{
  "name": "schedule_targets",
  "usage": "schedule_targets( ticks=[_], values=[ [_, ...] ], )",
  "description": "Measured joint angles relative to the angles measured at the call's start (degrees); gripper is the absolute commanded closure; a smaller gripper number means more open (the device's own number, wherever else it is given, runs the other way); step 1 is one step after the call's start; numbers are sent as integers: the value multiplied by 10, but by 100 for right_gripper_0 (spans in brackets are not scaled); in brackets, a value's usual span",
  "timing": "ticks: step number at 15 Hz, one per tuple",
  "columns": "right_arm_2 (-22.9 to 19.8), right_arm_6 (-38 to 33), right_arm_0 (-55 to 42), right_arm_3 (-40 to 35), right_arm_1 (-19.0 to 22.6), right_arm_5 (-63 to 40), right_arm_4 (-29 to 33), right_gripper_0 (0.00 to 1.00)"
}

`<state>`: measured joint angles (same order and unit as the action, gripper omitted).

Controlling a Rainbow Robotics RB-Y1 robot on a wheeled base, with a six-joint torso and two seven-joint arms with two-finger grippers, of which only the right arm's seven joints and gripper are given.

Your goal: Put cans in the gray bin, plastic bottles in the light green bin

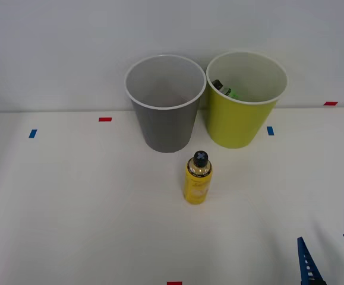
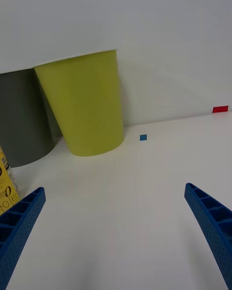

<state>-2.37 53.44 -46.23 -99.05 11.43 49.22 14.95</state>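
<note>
A small yellow plastic bottle (image 1: 198, 179) with a black cap stands upright on the white table, in front of the two bins; its label edge shows in the wrist view (image 2: 7, 183). The gray bin (image 1: 164, 127) stands at the back centre, and shows as a dark wall (image 2: 21, 116) in the wrist view. To its right is the light green bin (image 1: 240, 119) (image 2: 87, 104), holding a dark-capped bottle with a green label (image 1: 225, 89). My right gripper (image 1: 329, 255) (image 2: 116, 222) is open near the table's front right, well apart from the yellow bottle. No can is in sight.
Small red and blue tape marks (image 1: 104, 119) (image 1: 270, 130) dot the white table (image 1: 70, 208). A pale wall rises right behind the bins.
</note>
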Motion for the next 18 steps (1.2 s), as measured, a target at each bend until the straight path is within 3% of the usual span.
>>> schedule_targets(
  ticks=[18],
  values=[
    [0,0,0,0,0,0,0,0]
  ],
)
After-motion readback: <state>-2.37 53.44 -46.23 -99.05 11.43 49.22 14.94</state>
